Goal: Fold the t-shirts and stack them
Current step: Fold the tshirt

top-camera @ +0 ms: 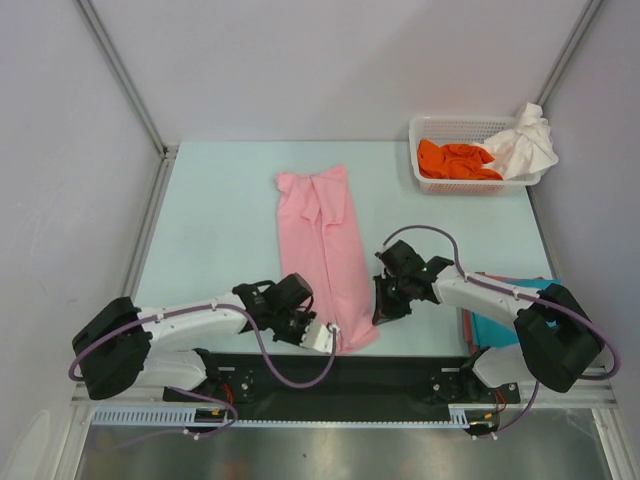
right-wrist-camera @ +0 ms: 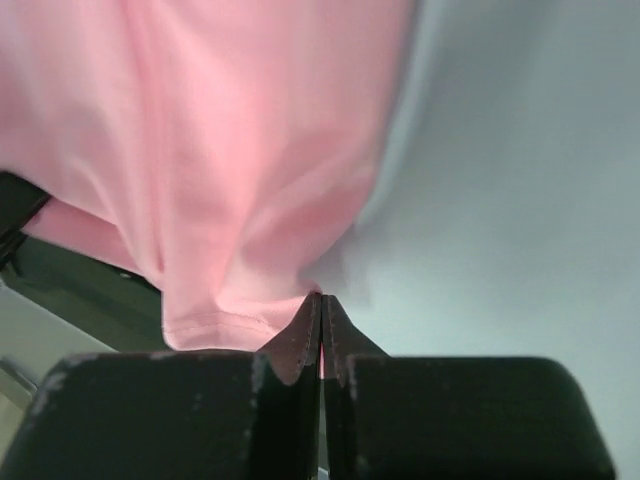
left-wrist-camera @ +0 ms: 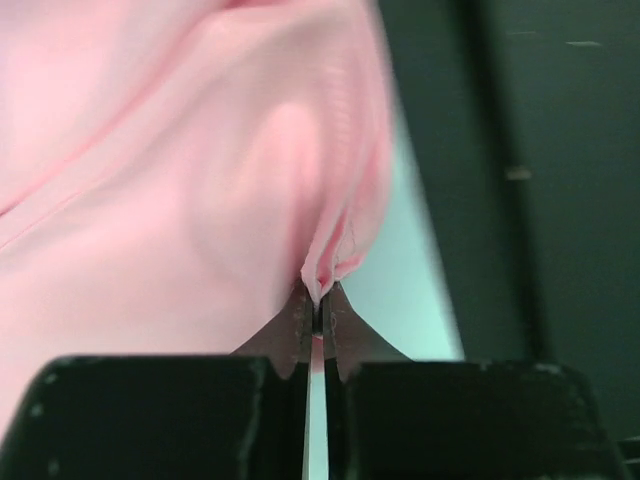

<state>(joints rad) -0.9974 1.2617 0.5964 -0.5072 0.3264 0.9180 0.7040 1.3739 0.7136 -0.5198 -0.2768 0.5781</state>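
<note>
Pink t-shirt (top-camera: 325,240) lies folded into a long narrow strip in the middle of the worktop (top-camera: 220,230). Its long axis runs near to far, with the far end leaning a little left and the near end a little right. My left gripper (top-camera: 328,335) is at the strip's near left corner, its jaws clamped on a raised pinch of pink cloth (left-wrist-camera: 318,305). My right gripper (top-camera: 383,308) is at the near right edge of the pink t-shirt, jaws pressed together at the hem with a sliver of pink between them (right-wrist-camera: 321,310). A teal t-shirt (top-camera: 495,325) lies under my right arm. At the far right, a white basket (top-camera: 470,185) holds an orange t-shirt (top-camera: 455,160), and a white t-shirt (top-camera: 525,140) hangs over its right rim.
</note>
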